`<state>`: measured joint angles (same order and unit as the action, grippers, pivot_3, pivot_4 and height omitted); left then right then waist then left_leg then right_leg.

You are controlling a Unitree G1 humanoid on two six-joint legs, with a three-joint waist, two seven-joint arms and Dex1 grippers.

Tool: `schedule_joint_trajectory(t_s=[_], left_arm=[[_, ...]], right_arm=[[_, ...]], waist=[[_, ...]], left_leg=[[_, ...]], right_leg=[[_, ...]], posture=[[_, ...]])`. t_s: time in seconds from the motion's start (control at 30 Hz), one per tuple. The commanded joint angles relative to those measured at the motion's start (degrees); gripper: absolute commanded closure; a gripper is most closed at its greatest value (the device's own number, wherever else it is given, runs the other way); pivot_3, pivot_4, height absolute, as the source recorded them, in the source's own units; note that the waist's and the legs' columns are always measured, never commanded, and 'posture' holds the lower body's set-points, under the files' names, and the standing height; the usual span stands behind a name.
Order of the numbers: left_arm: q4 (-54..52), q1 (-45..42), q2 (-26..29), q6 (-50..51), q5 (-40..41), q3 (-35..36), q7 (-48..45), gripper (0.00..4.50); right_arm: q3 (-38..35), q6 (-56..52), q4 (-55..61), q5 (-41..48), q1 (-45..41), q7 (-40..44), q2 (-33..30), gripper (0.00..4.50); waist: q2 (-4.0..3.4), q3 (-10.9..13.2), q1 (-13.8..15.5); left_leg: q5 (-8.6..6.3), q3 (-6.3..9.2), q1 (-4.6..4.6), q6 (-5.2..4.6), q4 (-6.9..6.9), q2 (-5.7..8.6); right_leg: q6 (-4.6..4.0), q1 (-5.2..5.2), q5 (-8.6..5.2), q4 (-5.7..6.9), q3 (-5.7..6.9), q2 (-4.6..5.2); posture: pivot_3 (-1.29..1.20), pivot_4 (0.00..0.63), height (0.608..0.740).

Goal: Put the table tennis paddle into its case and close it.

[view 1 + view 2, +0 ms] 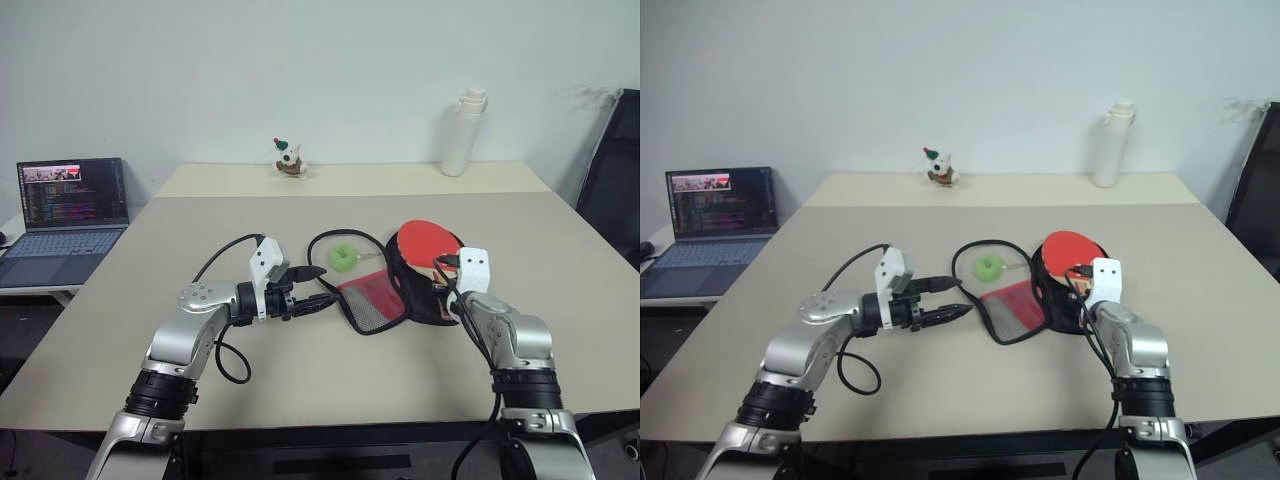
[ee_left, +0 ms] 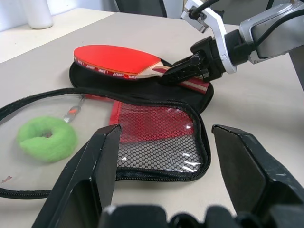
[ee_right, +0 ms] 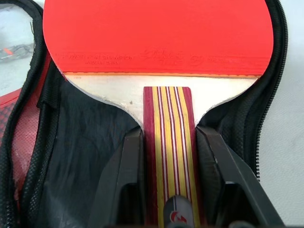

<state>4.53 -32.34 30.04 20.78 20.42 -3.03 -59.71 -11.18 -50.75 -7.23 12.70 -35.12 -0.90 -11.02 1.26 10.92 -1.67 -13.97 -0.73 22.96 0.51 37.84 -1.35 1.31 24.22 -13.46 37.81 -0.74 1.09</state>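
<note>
The left gripper [image 1: 322, 286] hangs with its two black fingers spread wide and nothing between them, aimed across the beige table [image 1: 300, 380] at the case [image 2: 156, 142]. Just past it, at about one o'clock, a fuzzy green ring tag [image 1: 344, 258] lies inside a loop of the zip edging. The case is a soft pouch lying unzipped — its flap of red fabric under black mesh folded out toward the left gripper, its black half flat behind. On that black half rests the table tennis paddle [image 3: 156, 33]: smooth red rubber face, pale wood, striped handle. The right gripper [image 3: 167, 147] has a finger either side of the handle; whether they pinch it or have just slackened I cannot tell.

My guess is the placing step is nearly done — next the right gripper must let go and back off, then the flap needs folding over and the zip run round.
</note>
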Motion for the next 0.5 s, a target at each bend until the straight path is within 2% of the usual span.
schedule_joint_trajectory(t_s=[0.03, 0.17, 0.33, 0.5], left_arm=[[-2.18, -0.75, -0.04, -0.88, 0.68, 0.41, -0.27, 1.16], [-2.03, -0.45, -0.05, -1.1, 0.49, 0.31, -0.29, 1.16], [-1.9, 0.23, 0.24, -1.2, 0.28, 0.56, -0.03, 1.16], [-0.35, 0.74, 0.67, -1.46, -0.23, 1.31, 0.83, 1.16]], right_arm=[[-0.44, 0.04, 0.61, -1.05, 0.77, -0.48, -1.14, 1.75], [-0.12, -0.16, 0.81, -1.11, 0.9, -0.55, -0.81, 0.39], [2.23, -3.37, 8.12, 0.51, 2.37, 2.27, -1.36, 0.39], [4.24, -11.6, 23.09, 8.32, 5.79, 12.96, -6.4, 0.39]], waist=[[0.01, -0.01, 0.0], [0.02, -0.01, 0.0], [0.02, -0.01, -0.03], [0.01, 0.0, -0.03]], left_leg=[[0.0, 0.0, 0.0, 0.0, 0.0, 0.0], [0.0, 0.0, -0.01, 0.0, 0.0, 0.0], [0.0, 0.0, -0.01, 0.0, -0.01, -0.01], [-0.01, 0.0, 0.02, 0.0, -0.04, -0.02]], right_leg=[[0.0, 0.0, 0.0, 0.0, 0.0, 0.0], [0.0, 0.0, 0.0, 0.0, 0.0, 0.0], [0.0, 0.0, 0.0, -0.01, -0.01, 0.0], [0.0, 0.04, 0.0, -0.05, -0.01, -0.01]], posture=[[0.0, 0.15, 0.74], [0.0, 0.15, 0.74], [0.0, 0.15, 0.74], [0.0, 0.15, 0.74]])
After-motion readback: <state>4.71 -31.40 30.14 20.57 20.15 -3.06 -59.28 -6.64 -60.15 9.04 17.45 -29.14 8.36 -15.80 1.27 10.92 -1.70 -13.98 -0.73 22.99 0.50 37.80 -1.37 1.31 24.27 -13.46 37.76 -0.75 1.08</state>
